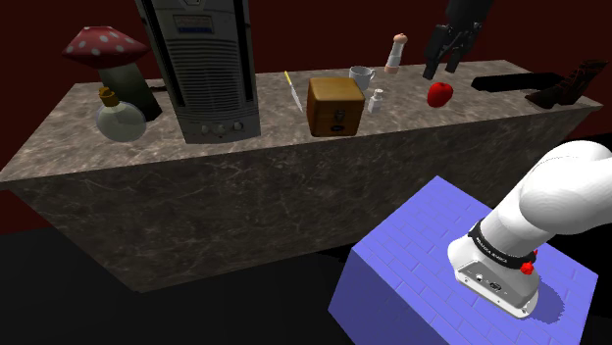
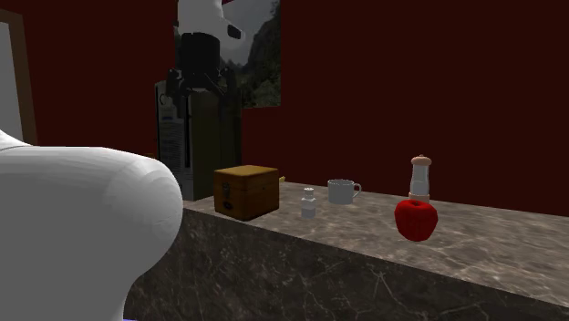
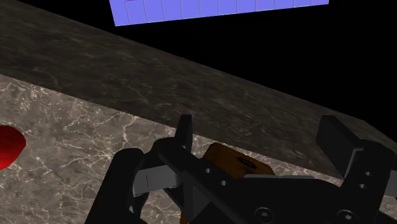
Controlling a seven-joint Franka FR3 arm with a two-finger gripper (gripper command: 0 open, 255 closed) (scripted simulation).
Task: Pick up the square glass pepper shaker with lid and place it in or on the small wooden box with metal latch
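Evidently readying a grasp, the all-black two-finger gripper hangs open and empty, in the shoulder view at two o'clock of the square clear glass lidded pepper shaker, itself at three o'clock just beside the brown wooden latched box.

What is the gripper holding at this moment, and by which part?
Nothing is held. The gripper is open in the air above the counter, while the pepper shaker stands untouched on it beside the wooden box.
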